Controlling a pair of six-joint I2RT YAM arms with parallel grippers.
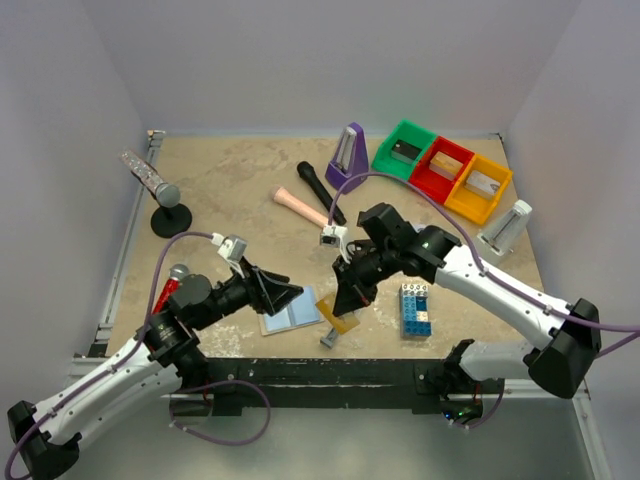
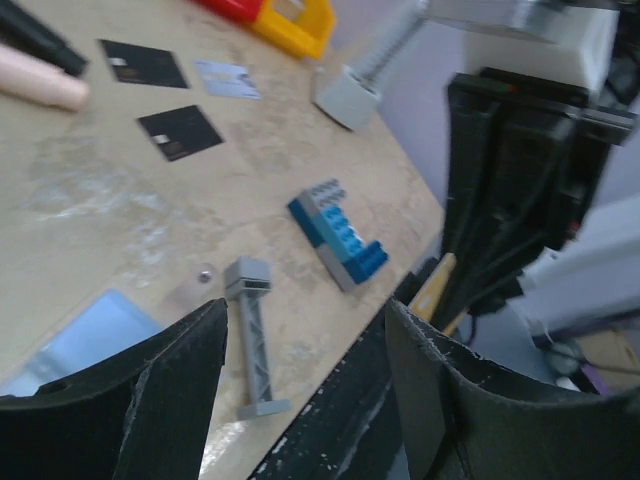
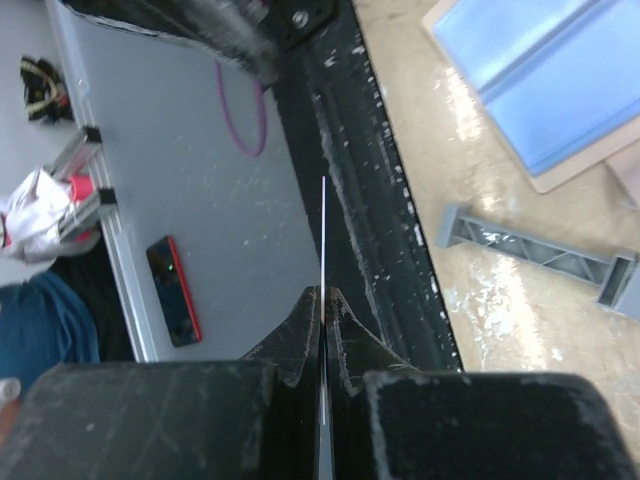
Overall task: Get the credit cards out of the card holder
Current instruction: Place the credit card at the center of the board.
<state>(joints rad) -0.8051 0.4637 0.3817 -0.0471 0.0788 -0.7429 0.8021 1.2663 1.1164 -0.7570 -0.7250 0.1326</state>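
Holding one small piece each, green bin (image 1: 385, 160), red bin (image 1: 430, 185) and yellow bin (image 1: 462, 211) are sitting far right. Flat, smooth light-blue card holder (image 1: 290, 314) is lying open on the tabletop (image 1: 230, 190), at the spread-open left gripper (image 1: 285, 292). The right gripper (image 1: 350, 298) is pinching a thin tan card (image 1: 340, 320) just beside it. Two black cards (image 2: 180, 132) and a greyish card (image 2: 227, 78) are lying farther out.

Lab: walled-in robot test table (image 1: 230, 185)

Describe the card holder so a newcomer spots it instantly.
Go to the near edge of the table, around its middle. The card holder lies flat there, left of the grey bar. Unlike the chunky brick stack, it is thin, pale-blue, two-panelled.
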